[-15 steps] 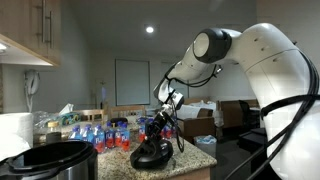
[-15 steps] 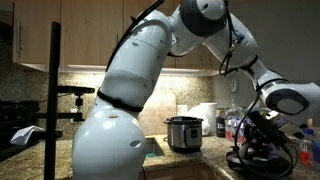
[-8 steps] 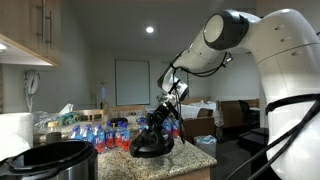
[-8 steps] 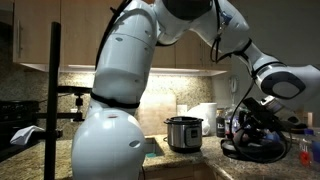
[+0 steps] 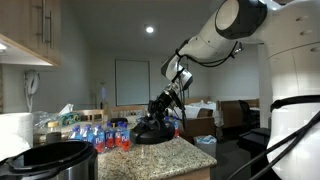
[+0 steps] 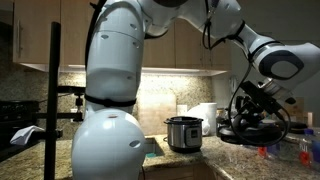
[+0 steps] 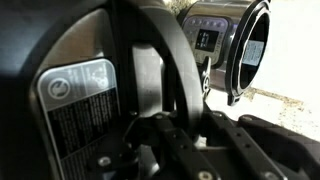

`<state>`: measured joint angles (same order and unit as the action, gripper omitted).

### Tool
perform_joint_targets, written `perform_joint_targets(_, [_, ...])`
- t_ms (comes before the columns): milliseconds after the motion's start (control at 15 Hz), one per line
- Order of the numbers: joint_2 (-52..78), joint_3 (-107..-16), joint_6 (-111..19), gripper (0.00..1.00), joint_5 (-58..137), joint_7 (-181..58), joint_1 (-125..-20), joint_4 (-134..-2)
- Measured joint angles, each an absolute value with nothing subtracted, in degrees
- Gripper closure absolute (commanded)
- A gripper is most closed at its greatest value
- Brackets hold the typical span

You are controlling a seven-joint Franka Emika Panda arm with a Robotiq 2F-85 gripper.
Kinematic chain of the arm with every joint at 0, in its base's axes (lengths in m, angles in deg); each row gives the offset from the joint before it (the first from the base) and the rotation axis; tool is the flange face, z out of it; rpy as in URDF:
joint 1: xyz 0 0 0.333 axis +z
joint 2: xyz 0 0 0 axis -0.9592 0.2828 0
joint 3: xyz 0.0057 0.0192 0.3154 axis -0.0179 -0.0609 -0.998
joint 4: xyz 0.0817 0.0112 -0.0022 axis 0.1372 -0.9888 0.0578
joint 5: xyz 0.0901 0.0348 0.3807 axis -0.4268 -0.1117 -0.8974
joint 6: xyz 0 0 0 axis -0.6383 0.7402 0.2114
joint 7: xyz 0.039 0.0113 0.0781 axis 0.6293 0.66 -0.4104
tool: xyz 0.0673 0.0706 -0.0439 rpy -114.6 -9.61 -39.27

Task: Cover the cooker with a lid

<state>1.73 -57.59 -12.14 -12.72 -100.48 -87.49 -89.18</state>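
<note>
At mid-right, round black domed lid (image 6: 250, 135) pinched in the gripper (image 6: 253, 118), aloft, clear of the brushed-steel cylindrical cooker (image 6: 183, 133).

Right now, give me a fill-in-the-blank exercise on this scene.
The gripper is shut on the lid, whose colour is ___.
The lid hangs in the air ___ the countertop.
The cooker stands without a ___ on it.
Missing: black; above; lid.
</note>
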Motion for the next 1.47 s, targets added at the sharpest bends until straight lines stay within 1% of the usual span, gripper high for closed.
perform_joint_targets(333, [3.49,-57.51,-12.04,0.94,-12.71,-100.48,-87.31,-89.27])
perform_joint_targets(600, [4.91,-57.71,-10.31,0.95,-12.71,-100.49,-86.44,-87.99])
perform_joint_targets(1067, [-1.46,-58.52,-9.13,0.94,-12.85,-100.49,-83.82,-87.06])
perform_joint_targets(1467, [-5.67,-60.75,-7.26,0.94,-14.23,-100.05,-79.35,-86.0])
